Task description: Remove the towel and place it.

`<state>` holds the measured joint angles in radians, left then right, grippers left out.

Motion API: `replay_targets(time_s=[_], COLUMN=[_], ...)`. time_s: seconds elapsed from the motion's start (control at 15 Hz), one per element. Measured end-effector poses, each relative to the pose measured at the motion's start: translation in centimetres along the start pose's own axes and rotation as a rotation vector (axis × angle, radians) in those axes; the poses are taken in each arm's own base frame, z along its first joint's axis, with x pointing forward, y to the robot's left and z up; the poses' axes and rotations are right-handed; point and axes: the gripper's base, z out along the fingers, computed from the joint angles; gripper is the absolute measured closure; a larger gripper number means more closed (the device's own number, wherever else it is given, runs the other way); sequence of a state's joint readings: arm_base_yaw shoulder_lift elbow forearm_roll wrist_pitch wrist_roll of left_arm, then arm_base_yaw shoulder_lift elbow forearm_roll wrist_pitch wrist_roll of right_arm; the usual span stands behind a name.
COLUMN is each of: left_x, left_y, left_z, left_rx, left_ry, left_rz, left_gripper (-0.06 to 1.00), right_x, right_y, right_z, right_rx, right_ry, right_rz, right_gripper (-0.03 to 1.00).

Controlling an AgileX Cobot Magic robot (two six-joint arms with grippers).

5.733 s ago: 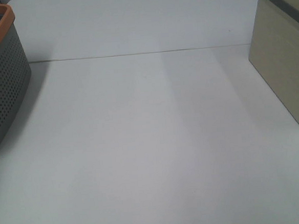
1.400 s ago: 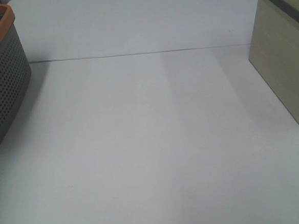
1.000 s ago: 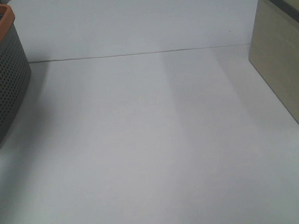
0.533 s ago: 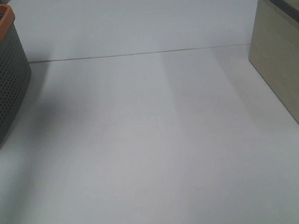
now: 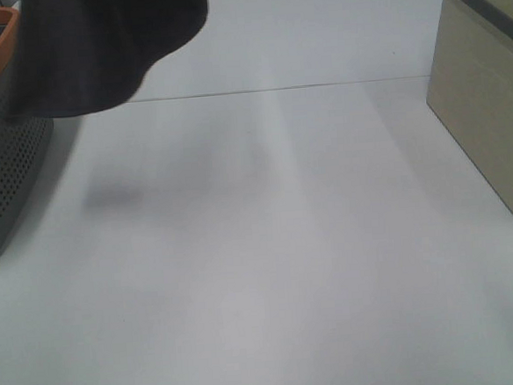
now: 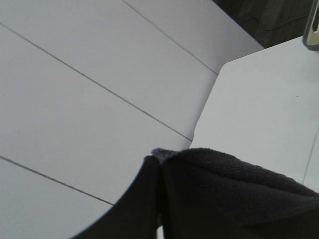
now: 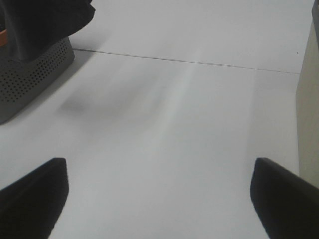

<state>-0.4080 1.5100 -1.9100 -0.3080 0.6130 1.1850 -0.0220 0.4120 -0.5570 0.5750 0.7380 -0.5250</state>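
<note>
The dark towel [image 5: 96, 45] hangs in the air at the far left of the high view, its lower edge overlapping the rim of the grey basket [image 5: 3, 157]. It throws a faint shadow on the white table [image 5: 271, 271]. In the left wrist view the towel [image 6: 224, 194] is bunched close to the camera and covers my left gripper's fingers, which are shut on it. My right gripper [image 7: 159, 199] hovers high over the table, open, its two dark fingertips [image 7: 32, 194] far apart with nothing between them. The right wrist view also catches the towel [image 7: 40, 20] above the basket [image 7: 35, 74].
The perforated grey basket with an orange rim stands at the table's left edge. A beige bin [image 5: 489, 114] with a dark rim stands at the right edge. A thin seam [image 5: 302, 87] crosses the far part of the tabletop.
The towel has swung into the high view at the top left, above the basket's rim, and its shadow now lies on the table. Earlier frames showed only table and bins.
</note>
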Motion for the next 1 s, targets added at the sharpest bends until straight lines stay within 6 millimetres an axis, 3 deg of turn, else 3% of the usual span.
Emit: replay_targets(time_s=[0.2, 0.27, 0.33, 0.73, 1.0], left_x=[0.0, 0.0, 0.2, -0.8, -1.2], left_y=[-3.1, -3.6, -5.0, -8.0, -8.4], left_z=[4.1, 4.6, 5.9, 7.5, 7.4], left_rx=[0.115, 0.132, 0.187, 0.295, 0.310], left_ry=[-0.007, -0.005, 0.003, -0.011, -0.019], left_rz=[0.025, 0.026, 0.039, 0.040, 0.040], left_gripper=[0.94, 0.94, 0.94, 0.94, 0.94], right_x=[-0.9, -1.0, -1.3, -2.0, -1.8], right_y=[-1.1, -1.2, -1.3, -1.4, -0.9], right_z=[3.2, 3.6, 5.3, 9.5, 10.4], right_rx=[-0.031, -0.040, -0.100, -0.292, -0.415], right_ry=[0.034, 0.036, 0.035, -0.001, -0.006], right_rz=[-0.009, -0.007, -0.011, 0.090, 0.049], right_gripper=[0.01, 0.01, 0.01, 0.01, 0.01])
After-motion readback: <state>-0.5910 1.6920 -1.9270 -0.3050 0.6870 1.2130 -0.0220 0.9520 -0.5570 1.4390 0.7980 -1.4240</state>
